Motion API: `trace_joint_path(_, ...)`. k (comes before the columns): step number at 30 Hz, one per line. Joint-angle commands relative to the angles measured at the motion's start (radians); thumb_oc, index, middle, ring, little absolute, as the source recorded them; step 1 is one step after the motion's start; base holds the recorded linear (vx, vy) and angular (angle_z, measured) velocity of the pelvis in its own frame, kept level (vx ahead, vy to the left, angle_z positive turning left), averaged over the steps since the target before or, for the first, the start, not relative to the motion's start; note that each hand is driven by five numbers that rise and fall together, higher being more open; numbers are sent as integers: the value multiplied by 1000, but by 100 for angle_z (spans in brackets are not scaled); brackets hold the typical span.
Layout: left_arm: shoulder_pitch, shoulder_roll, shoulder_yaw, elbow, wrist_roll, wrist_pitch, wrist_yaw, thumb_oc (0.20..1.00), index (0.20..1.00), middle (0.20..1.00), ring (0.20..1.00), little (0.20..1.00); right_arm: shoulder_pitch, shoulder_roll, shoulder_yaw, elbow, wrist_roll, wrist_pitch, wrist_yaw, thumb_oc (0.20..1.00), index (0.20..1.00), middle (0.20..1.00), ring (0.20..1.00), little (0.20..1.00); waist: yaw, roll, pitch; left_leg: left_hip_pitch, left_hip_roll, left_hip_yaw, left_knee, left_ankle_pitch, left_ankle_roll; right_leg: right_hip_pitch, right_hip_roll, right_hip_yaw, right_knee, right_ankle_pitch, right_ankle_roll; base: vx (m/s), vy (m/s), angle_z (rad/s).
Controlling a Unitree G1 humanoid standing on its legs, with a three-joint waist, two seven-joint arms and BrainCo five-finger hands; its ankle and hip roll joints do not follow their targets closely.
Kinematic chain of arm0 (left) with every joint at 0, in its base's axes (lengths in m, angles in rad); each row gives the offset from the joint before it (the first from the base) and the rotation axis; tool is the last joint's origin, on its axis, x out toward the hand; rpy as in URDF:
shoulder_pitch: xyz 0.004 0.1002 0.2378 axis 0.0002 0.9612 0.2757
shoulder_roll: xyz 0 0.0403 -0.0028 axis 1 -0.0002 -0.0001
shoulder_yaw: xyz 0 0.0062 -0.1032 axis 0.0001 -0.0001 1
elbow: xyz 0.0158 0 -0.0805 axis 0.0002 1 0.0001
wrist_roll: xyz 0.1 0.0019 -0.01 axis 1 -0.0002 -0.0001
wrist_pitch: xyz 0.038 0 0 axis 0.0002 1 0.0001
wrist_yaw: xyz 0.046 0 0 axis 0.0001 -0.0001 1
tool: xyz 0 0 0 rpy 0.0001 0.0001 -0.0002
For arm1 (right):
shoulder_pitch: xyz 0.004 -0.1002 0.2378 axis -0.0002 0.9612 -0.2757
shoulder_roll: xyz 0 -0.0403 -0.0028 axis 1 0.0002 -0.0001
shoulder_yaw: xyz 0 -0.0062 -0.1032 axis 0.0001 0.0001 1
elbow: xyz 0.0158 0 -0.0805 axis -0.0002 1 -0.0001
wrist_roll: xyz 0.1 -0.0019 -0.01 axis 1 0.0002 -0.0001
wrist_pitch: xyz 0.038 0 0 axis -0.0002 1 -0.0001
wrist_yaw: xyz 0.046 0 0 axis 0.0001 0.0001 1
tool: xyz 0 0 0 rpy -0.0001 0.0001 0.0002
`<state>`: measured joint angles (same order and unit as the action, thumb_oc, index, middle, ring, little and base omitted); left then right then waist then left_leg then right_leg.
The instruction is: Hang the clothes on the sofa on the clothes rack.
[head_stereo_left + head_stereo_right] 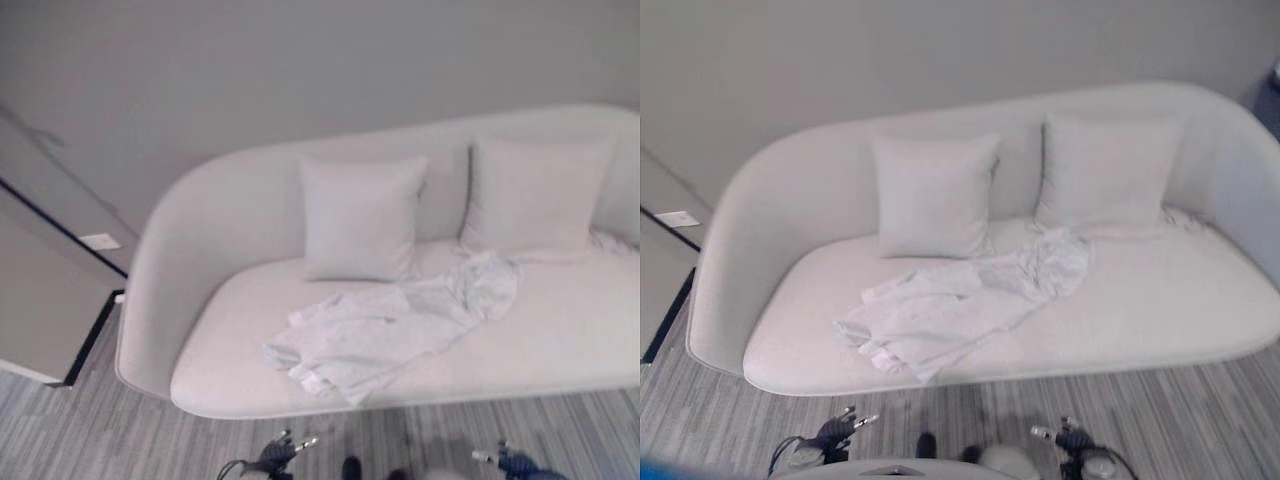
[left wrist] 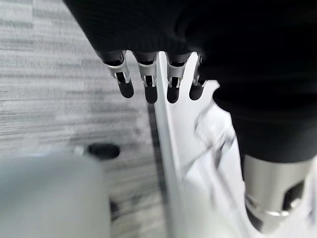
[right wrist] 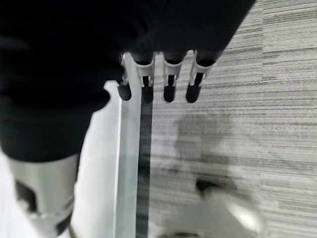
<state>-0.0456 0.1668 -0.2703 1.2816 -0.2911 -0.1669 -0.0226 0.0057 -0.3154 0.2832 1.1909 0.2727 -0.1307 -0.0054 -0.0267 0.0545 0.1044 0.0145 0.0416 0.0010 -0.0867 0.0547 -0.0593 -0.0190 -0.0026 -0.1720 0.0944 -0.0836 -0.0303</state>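
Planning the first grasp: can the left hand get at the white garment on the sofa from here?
Probably yes. The left hand hangs open, holding nothing, in front of the sofa; the white garment lies uncovered near the seat's front edge.

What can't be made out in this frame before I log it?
- Garment type: the white clothes lie crumpled on the sofa.
- Sofa's right end: cut off by the left eye view's edge.
- Left robot hand and right robot hand: low, holding nothing.
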Motion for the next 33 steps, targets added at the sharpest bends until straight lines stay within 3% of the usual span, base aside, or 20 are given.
trace_joint_path(1, -7, 55, -14, -4, 29, -31, 9, 1000, 1000, 1000, 1000, 1000, -11, 7, 5, 13, -12, -16, 2, 1000, 1000, 1000, 1000, 1000, 38, -58, -31, 14, -23, 20, -1, -34, 14, 85, -146, 87, -182, 116, 178, 32, 106, 9)
trace_joint_path(7, -7, 67, -9, -6, 34, -34, 12, 1000, 1000, 1000, 1000, 1000, -14, 17, 4, 5, -16, -15, 2, 1000, 1000, 1000, 1000, 1000, 40, -77, -23, 26, -41, 41, -1, -59, 32, 70, -177, 98, -182, 140, 203, 31, 97, 5)
trace_joint_path(24, -7, 93, 4, -33, 34, -39, 18, 1000, 1000, 1000, 1000, 1000, -24, 5, 6, -42, -17, -23, -2, 1000, 1000, 1000, 1000, 1000, 49, -114, -3, 41, -51, 57, -1, -85, 51, 33, -195, 114, -182, 175, 230, 7, 23, -4)
trace_joint_path(26, -8, 96, 2, -42, 33, -40, 19, 1000, 1000, 1000, 1000, 1000, -26, 2, 4, -52, -16, -25, -4, 1000, 1000, 1000, 1000, 1000, 50, -115, 4, 39, -55, 57, -1, -85, 55, 20, -199, 117, -162, 176, 233, -62, 35, -13)
trace_joint_path(28, -13, 112, 0, -107, 10, -43, 22, 1000, 1000, 1000, 1000, 1000, -34, -14, 2, -109, -14, -30, -10, 1000, 1000, 1000, 1000, 1000, 50, -110, 57, 56, -65, 56, -1, -91, 79, -81, -209, 155, 36, 197, 249, -113, 57, -20)
trace_joint_path(30, -22, 121, -2, -119, 1, -43, 23, 1000, 1000, 1000, 1000, 1000, -35, -17, 0, -117, -5, -34, -10, 1000, 1000, 1000, 1000, 1000, 40, -106, 74, 64, -68, 38, -1, -91, 80, -127, -203, 198, 115, 226, 250, 2, -16, -13)
trace_joint_path(33, -45, 134, -6, -140, -13, -48, 30, 1000, 1000, 1000, 1000, 1000, -47, -26, -1, -128, 9, -38, -14, 1000, 1000, 1000, 1000, 1000, 33, -104, 84, 71, -60, 24, -1, -100, 66, -154, -206, 195, 56, 219, 231, 57, -80, 24)
